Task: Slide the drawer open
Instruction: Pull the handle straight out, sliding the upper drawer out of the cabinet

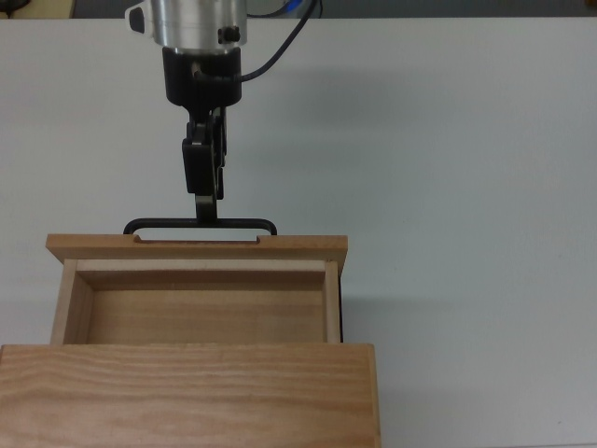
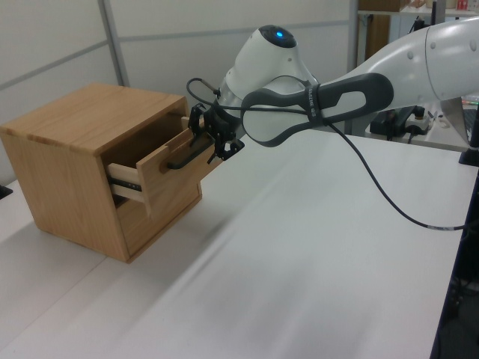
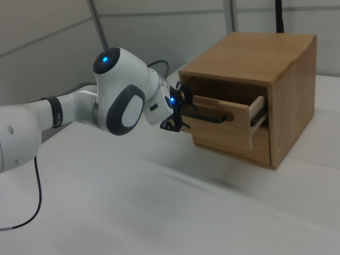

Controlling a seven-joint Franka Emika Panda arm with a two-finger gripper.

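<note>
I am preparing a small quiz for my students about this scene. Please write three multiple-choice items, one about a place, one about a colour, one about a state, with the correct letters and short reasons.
1. In the top view, where is the pincer?
A. inside the drawer
B. at the bar handle, above the drawer front
C. on the cabinet top

2. What colour is the bar handle?
A. black
B. silver
C. red

3. In what state is the drawer?
A. fully shut
B. removed and lying on the table
C. partly pulled out of the wooden cabinet

Right letters: 1 B, since the pincer's tip meets the handle near its middle in the top view; 2 A, since the bar looks black against the white table; 3 C, since the drawer's bare inside shows in the top view and its front stands out from the cabinet in the left view.
</note>
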